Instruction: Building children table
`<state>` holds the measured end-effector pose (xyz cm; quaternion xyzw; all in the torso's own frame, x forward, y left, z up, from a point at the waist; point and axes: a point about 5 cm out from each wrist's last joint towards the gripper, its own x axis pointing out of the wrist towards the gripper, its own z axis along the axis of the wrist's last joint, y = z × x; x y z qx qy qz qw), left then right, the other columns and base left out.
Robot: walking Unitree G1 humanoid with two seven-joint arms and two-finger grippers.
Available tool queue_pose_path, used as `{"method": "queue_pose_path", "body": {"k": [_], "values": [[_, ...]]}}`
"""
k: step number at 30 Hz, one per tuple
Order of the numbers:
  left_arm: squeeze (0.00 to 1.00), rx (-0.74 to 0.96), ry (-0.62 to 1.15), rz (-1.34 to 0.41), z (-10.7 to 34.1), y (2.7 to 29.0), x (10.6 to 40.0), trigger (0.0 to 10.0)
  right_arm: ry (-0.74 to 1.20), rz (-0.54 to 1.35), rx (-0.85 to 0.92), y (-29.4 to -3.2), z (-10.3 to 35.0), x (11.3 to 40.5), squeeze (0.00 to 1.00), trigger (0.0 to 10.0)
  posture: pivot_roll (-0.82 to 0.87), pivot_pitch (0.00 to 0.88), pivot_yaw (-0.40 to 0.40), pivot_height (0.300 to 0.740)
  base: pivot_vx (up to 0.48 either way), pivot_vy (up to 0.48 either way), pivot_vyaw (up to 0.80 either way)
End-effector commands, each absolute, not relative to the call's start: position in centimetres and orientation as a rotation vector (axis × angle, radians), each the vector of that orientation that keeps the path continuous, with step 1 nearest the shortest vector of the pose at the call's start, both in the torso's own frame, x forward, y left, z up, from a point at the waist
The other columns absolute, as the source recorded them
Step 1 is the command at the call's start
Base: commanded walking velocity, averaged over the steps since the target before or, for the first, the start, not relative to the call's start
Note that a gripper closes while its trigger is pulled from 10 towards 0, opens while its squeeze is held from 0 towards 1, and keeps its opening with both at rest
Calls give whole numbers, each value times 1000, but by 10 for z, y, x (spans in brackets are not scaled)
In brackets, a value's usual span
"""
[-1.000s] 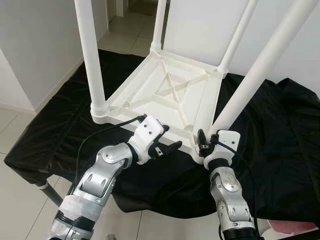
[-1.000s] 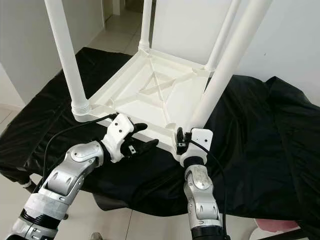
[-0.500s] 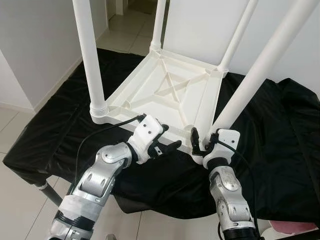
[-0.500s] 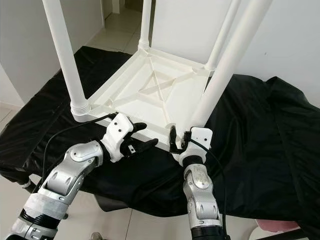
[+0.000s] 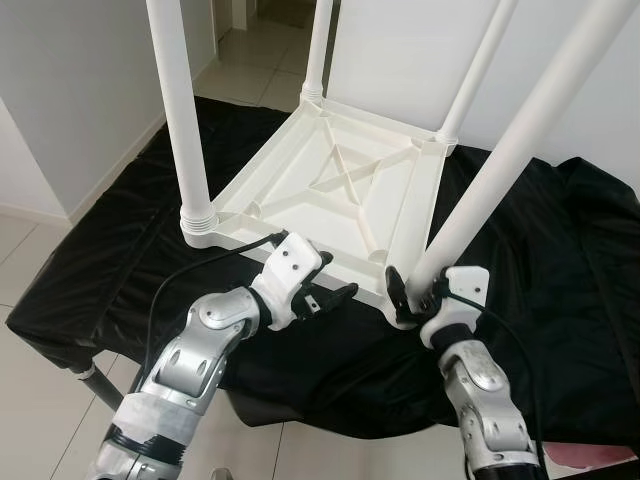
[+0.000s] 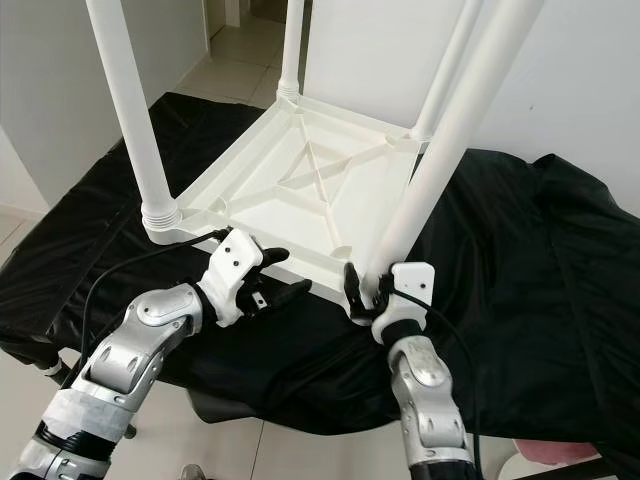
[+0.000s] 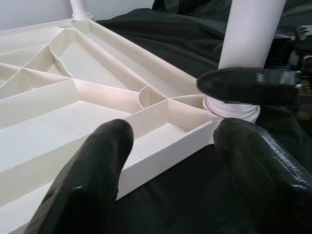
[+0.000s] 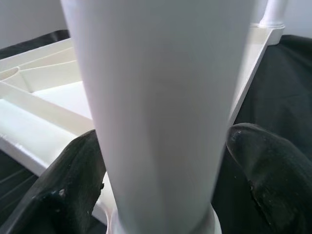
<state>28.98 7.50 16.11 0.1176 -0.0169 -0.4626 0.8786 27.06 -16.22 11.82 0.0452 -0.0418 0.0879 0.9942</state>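
Even, soft daylight fills both head views, bright on the walls and floor tiles, with no hard shadows. The white table [image 5: 340, 190] nears overexposure, its ribs marked by faint grey shading. The black cloth [image 5: 560, 260] beyond the right gripper [image 5: 408, 297] swallows detail except for dull sheen along its folds. Head views are sharp. In the wrist views the fingertips [image 7: 87, 180] nearest the lens are soft, as is the leg [image 8: 156, 97] between the right fingers
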Motion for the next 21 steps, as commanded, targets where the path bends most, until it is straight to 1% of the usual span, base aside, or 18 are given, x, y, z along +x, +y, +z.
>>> {"method": "queue_pose_path", "body": {"k": [1,4,7,9,13,14,15,18,19,21], "values": [[0,247,-27,-948,159,77,289,10000,-90,204,108,-169,120,269,0,10000,8,44,-92,740,0,0,0],[0,242,-22,-948,158,78,288,10000,-83,243,150,-170,120,269,0,10000,6,42,-87,740,0,0,0],[0,240,-19,-958,158,77,287,10000,-88,287,135,-173,122,270,0,10000,5,41,-84,740,0,0,0],[0,244,-19,-966,158,77,287,10000,-96,314,113,-175,124,271,0,10000,1,41,-77,740,0,0,0],[0,263,-18,-998,159,72,287,10000,-86,429,47,-182,126,279,0,10000,-7,31,-65,740,0,0,0],[0,263,-18,-998,159,72,287,10000,-86,429,47,-182,126,279,0,10000,-7,31,-65,740,0,0,0],[0,272,-21,-1012,159,70,288,10000,-74,478,27,-184,126,284,0,10000,-8,27,-63,740,0,0,0],[0,274,-22,-1014,159,69,288,10000,-72,487,28,-184,126,285,0,10000,-8,27,-63,740,0,0,0],[0,273,-23,-1026,160,67,289,10000,-46,581,-6,-178,124,292,0,10000,-15,22,-54,740,0,0,0],[0,272,-23,-1030,160,67,288,10000,-39,608,-16,-176,123,294,0,10000,-15,22,-54,740,0,0,0]]}}
